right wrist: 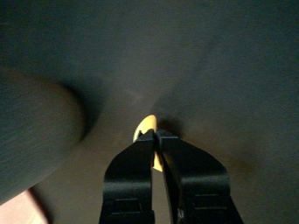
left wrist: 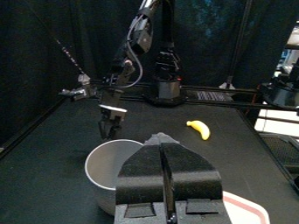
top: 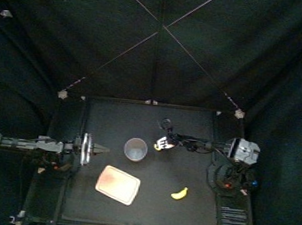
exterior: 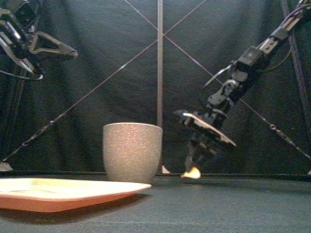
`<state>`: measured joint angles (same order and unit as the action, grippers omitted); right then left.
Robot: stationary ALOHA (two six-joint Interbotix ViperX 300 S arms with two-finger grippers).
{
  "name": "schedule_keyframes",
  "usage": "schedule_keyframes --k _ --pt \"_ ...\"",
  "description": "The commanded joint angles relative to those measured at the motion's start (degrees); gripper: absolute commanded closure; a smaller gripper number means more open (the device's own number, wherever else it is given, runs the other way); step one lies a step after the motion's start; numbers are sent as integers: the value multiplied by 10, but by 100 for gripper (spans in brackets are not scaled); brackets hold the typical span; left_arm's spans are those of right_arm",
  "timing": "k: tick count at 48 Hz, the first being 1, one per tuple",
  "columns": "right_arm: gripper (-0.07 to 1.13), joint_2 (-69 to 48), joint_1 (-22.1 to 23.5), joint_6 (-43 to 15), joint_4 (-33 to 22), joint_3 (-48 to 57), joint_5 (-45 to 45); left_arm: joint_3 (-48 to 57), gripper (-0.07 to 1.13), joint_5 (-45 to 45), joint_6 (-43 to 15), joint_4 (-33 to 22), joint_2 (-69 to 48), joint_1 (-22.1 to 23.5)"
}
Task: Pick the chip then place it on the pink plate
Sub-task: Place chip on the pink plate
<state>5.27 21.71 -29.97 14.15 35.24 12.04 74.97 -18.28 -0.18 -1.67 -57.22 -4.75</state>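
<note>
Here the chip (right wrist: pixel 145 128) is a small, thin, pale yellow piece with a rounded tip, only partly showing beyond the jaws that pinch it. The right end effector (right wrist: pixel 156 137) is closed almost fully. Its two jaws nip the chip at their very tips, with only the chip's thickness between them. It points down, low over the middle of the worktop (top: pixel 171 215) and a little toward the back edge. The chip is just beside the grey cup (exterior: pixel 131 151), on the side of the right edge; whether it touches the worktop I cannot tell. The pink plate (exterior: pixel 61 193) lies near the front edge, left of centre, well apart from the chip. A banana (top: pixel 179 193) lies toward the front right corner. The left end effector (left wrist: pixel 163 140) is raised by the left edge, its jaws pressed together and empty.
</note>
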Motion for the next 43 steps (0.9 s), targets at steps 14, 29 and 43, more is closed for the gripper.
schedule_keyframes --k 14,29,43 --pt "64 -142 -182 0 12 12 -35 -4 102 -3 3 -2 2 -2" --pt "64 7 -287 0 15 -65 -185 -4 101 -3 3 -2 2 -2" --pt "62 159 -308 1 -17 -225 -203 -5 101 -3 1 -2 2 -2"
